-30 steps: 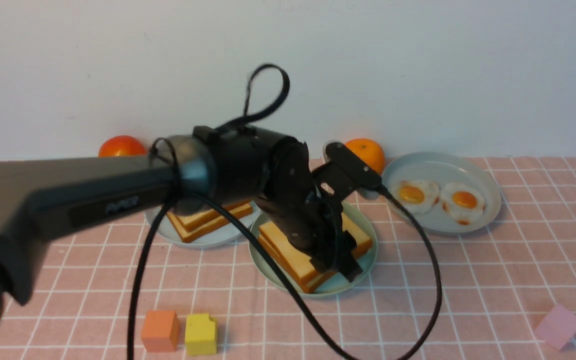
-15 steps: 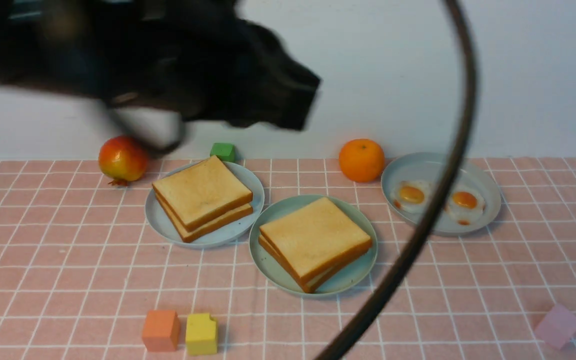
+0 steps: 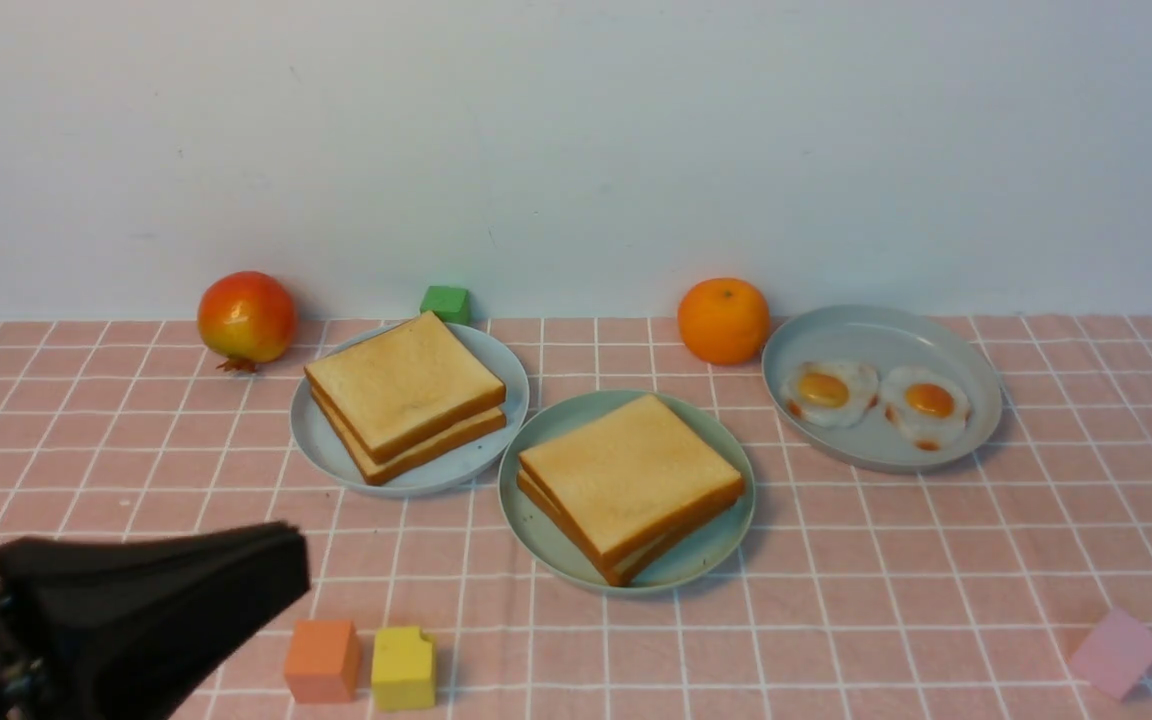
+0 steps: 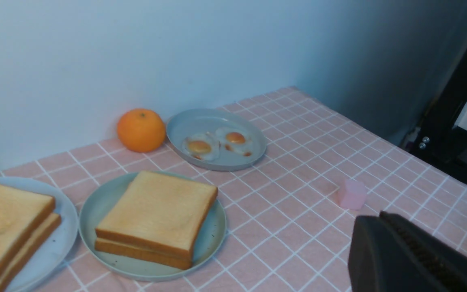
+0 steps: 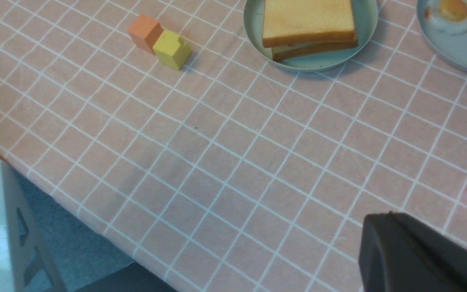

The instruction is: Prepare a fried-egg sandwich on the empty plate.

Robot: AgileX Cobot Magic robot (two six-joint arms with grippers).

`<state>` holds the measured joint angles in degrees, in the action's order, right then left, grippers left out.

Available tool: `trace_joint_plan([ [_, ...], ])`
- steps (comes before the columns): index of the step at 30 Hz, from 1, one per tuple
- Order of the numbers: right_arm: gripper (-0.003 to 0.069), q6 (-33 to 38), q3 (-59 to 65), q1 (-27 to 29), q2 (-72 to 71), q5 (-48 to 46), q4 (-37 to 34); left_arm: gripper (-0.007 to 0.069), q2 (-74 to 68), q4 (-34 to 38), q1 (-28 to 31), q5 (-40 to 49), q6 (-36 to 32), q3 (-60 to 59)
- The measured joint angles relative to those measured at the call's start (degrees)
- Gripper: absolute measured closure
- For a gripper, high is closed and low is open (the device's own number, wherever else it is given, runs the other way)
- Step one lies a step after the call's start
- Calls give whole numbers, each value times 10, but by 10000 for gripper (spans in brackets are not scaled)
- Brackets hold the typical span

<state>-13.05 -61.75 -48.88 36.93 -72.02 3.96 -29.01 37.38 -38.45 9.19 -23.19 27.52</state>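
Sitting stacked on the sea-green plate (image 3: 718,552) at the middle of the counter (image 3: 936,560), the two toast slices (image 3: 629,476) look like a closed sandwich, with a pale sliver between them that may be the egg, though I cannot be sure. Both arms are drawn back: the left gripper (image 4: 416,259) and the right gripper (image 5: 416,255) each have their jaws together on nothing. By my reading the assembly step is over, and the next move calls only for parking the arms clear.
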Motion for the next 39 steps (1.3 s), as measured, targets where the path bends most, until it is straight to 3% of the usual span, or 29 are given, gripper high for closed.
trace_joint_plan([
  [17, 660, -16, 0, 1, 0, 0, -19, 612, 16, 6, 0, 28, -12, -14],
  [20, 659, -16, 0, 30, -3, 0, -28, 612, 16, 6, 0, 28, -12, -14],
  [24, 658, -16, 1, 112, -21, 0, -34, 612, 16, 6, 0, 28, -12, -14],
  [26, 658, -4, 22, 180, -50, 29, -40, 612, 16, 6, 0, 28, -12, -14],
  [29, 658, 44, 120, 289, -119, 153, -52, 612, 16, 6, 0, 29, -12, -14],
  [34, 658, 112, 367, 410, -244, 387, -93, 612, 16, 6, 0, 31, -12, -14],
  [37, 658, 120, 534, 448, -332, 485, -96, 612, 16, 6, 0, 37, -12, -14],
  [39, 658, 121, 572, 453, -352, 502, -95, 612, 16, 6, 0, 39, -12, -14],
])
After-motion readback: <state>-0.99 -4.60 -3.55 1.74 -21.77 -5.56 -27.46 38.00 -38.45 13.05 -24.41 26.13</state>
